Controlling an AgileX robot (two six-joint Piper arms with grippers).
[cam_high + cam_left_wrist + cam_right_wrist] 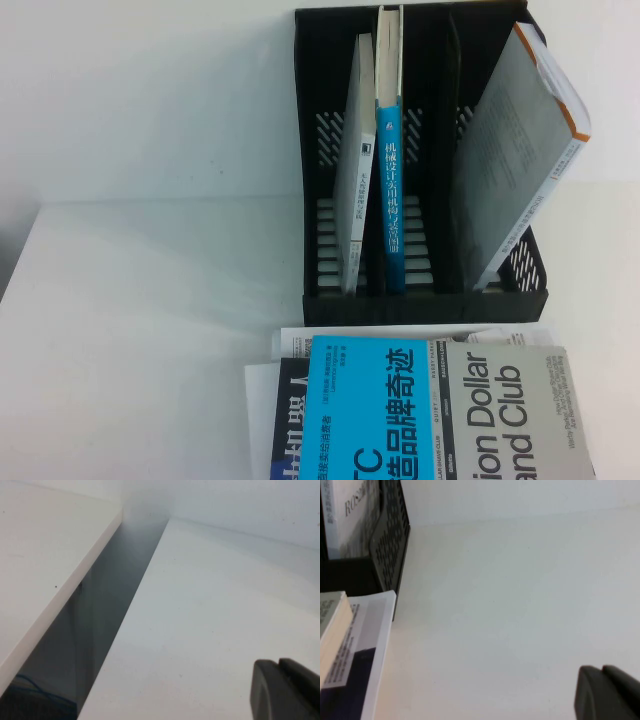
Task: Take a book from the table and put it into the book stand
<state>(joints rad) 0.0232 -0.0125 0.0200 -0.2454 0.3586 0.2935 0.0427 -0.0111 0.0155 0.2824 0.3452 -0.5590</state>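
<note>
Left gripper (287, 690) & right gripper (607, 692): only matte black, round-edged finger tips are seen.

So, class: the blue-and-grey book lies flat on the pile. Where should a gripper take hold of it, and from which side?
Probably the book's right-hand long edge, reached from the robot's right: that edge overhangs the papers beneath. The right gripper and the left gripper both hang over bare table, touching nothing.
</note>
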